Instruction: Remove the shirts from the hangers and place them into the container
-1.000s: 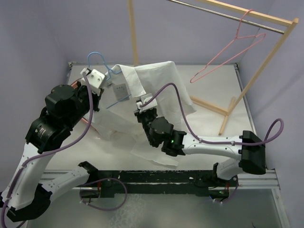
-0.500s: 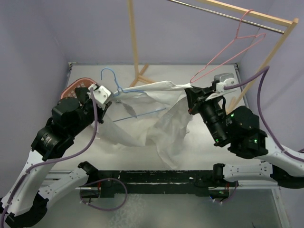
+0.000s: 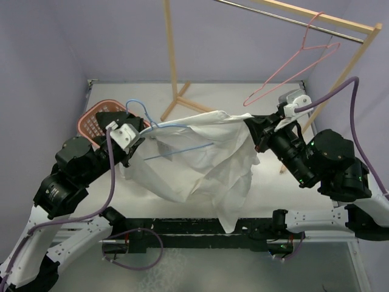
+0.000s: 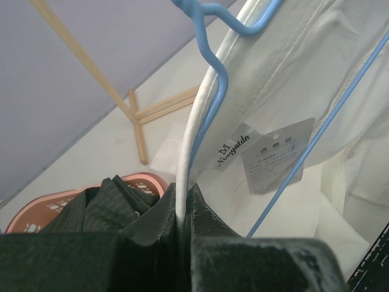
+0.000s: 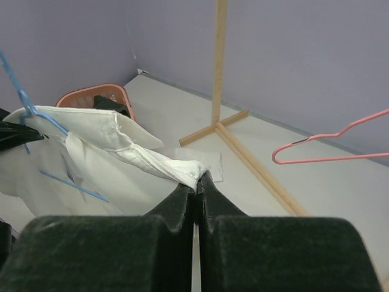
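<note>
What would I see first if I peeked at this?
Probably the big white shirt in the middle, stretched in the air between the left gripper and the right gripper, with a blue hanger poking out near the left one. Then the bare pink hanger on the wooden rack, far right, and the pink basket, far left, holding a dark shirt.

Bright, even light; faint shadows, blurred near foreground.
</note>
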Tool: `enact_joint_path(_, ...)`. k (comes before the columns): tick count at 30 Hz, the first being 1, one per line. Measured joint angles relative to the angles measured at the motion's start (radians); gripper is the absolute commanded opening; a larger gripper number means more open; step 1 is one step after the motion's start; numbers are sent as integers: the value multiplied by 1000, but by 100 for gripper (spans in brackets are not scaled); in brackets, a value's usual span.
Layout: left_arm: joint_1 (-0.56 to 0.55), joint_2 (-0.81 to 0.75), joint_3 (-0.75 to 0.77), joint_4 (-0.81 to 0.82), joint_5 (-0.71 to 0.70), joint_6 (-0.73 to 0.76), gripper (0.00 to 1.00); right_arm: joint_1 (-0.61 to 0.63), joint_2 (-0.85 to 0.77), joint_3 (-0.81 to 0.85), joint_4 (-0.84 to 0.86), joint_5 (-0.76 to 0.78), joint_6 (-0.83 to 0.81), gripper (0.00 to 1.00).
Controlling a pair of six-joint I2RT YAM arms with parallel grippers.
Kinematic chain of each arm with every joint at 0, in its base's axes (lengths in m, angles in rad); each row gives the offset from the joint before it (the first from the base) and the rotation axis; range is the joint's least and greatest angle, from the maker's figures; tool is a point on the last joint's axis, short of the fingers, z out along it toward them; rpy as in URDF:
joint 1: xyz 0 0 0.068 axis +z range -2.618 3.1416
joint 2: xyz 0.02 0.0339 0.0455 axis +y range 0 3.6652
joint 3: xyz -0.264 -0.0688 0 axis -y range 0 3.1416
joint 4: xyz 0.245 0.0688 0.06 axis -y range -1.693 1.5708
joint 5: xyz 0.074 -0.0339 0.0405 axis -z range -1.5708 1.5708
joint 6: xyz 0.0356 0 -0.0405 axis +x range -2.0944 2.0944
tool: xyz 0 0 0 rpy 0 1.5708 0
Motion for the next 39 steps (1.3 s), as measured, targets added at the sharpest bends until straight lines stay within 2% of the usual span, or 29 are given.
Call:
enact_joint_path(8, 0, 14, 0, 35, 22, -7, 0, 0, 101, 166, 13, 9, -143, 0)
enact_joint_path(17, 0, -45, -2, 47, 75, -6, 0, 1, 203, 206, 306, 89, -466, 0)
enact_joint_path(22, -12, -39, -5, 62, 89, -6, 0, 4, 227, 236, 342, 87, -504, 0)
enact_joint_path(25, -23, -32, -5, 61, 68, -6, 0, 4, 241, 262, 312, 87, -483, 0)
enact_joint_path(30, -27, 16, 45, -19, 29, -7, 0, 3, 225, 271, 158, 90, -375, 0)
enact_joint_path(37, -31, 98, 165, -152, 20, -19, 0, 3, 106, 212, -114, 31, -90, 7)
enact_joint_path(39, -31, 122, 214, -214, 1, -30, 0, 1, 57, 171, -179, 6, -14, 2)
